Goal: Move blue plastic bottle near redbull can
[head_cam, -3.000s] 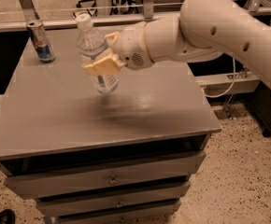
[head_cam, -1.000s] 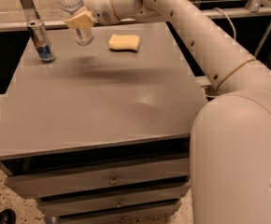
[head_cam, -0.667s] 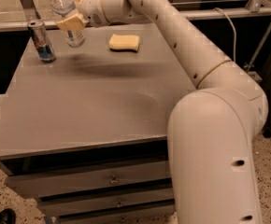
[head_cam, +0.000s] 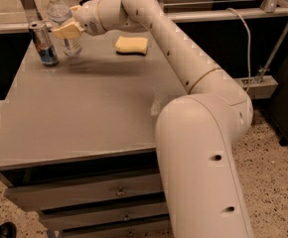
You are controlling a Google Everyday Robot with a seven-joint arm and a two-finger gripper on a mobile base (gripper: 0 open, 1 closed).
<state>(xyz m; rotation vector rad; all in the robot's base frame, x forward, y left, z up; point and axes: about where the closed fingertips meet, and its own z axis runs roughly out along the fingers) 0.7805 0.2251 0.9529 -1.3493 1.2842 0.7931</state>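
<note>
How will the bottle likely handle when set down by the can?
Probably tippy: the blue plastic bottle is tall and narrow. Its clear wall likely flexes where the pincer grips it, beside the redbull can at the table's far left.

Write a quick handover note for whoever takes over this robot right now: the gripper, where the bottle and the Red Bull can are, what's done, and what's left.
Gripper: at the far left corner of the table, shut on the blue plastic bottle.
Bottle: upright in the grip, just right of the redbull can, with a small gap between them. I cannot tell if its base touches the table.
Can: upright near the far left edge.
Yellow sponge: further right, out of the way.
Done: bottle brought beside the can.
Left: probably set it down if needed, open the gripper and withdraw without knocking the can.
</note>
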